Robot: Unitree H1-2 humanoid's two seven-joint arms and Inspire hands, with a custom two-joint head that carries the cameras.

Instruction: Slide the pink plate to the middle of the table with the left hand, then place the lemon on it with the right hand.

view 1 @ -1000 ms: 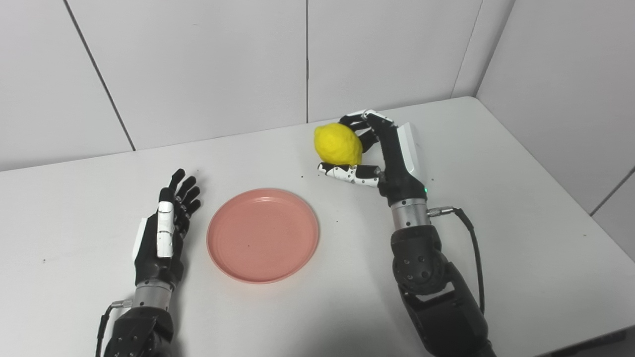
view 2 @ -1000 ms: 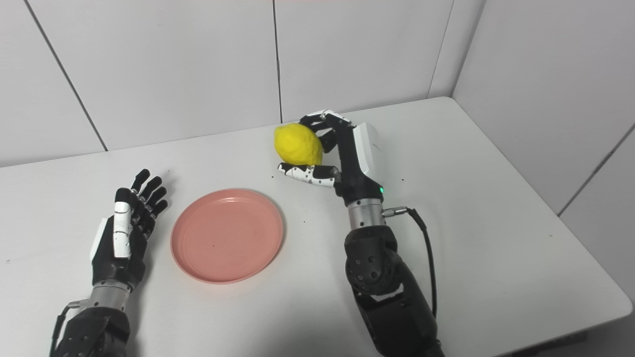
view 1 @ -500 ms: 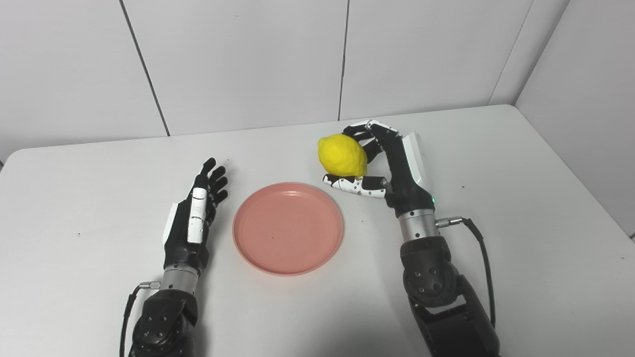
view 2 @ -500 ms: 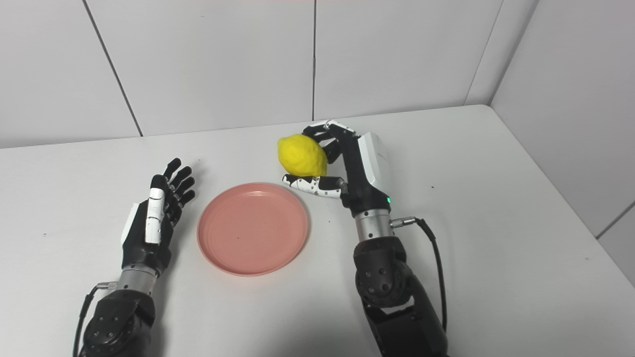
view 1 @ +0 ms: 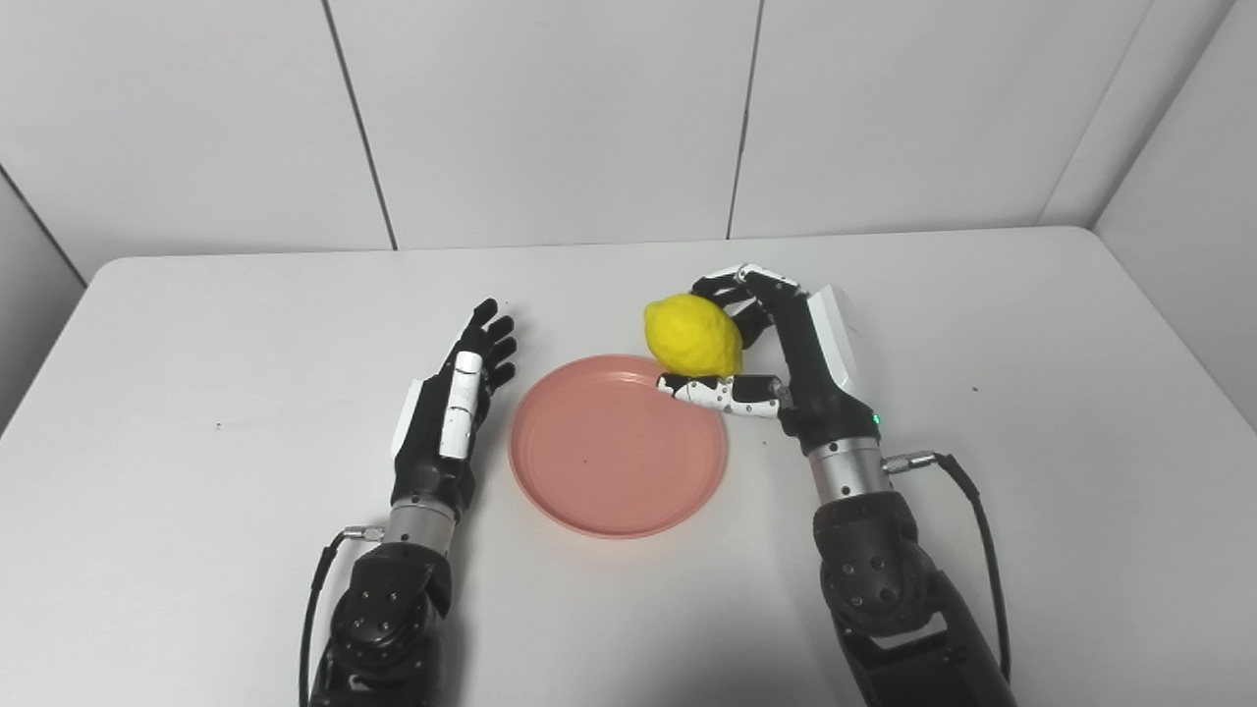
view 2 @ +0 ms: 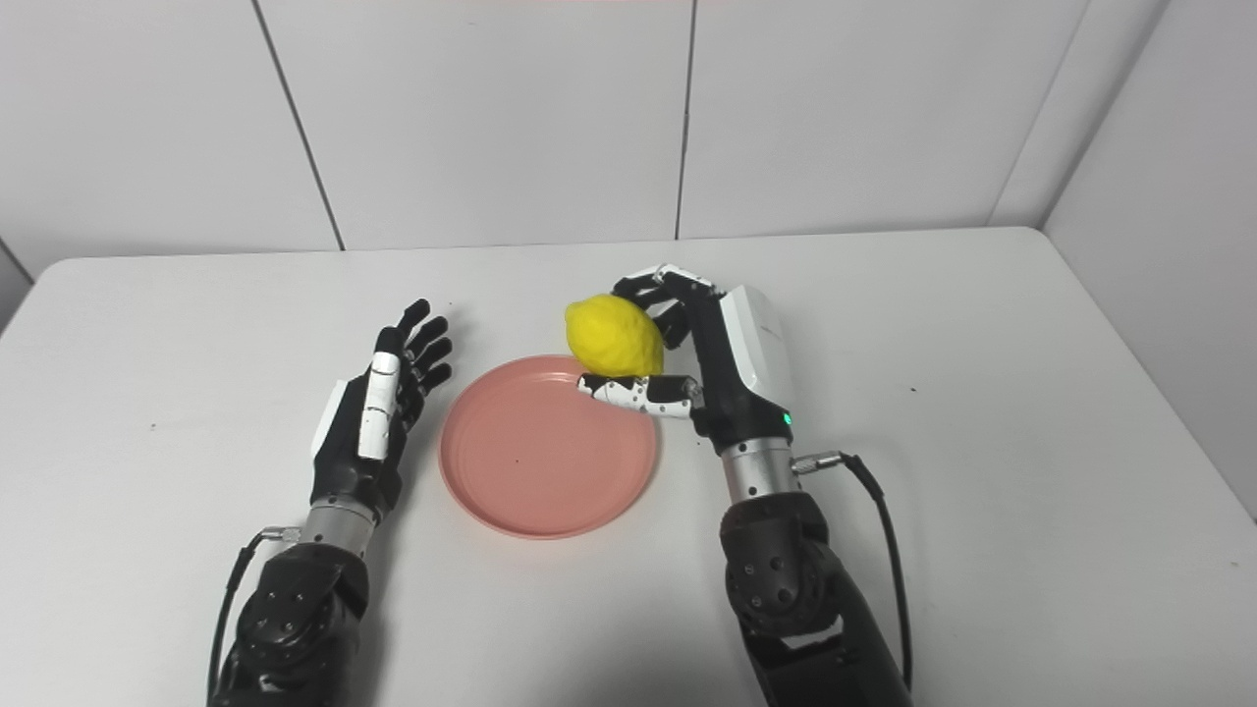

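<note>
Left eye view: our right hand (view 1: 786, 368) grips the lemon (view 1: 692, 335) above the pink plate (view 1: 619, 447) rim; left hand (view 1: 447, 417) rests open beside it. Next we move inward, lower and release.

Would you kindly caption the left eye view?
Right hand holds lemon over pink plate's rim; left hand open beside it.

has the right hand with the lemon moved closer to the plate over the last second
Yes. The right hand has carried the lemon toward the pink plate: it was clear of the rim before and now overlaps the plate's far right edge.
</note>
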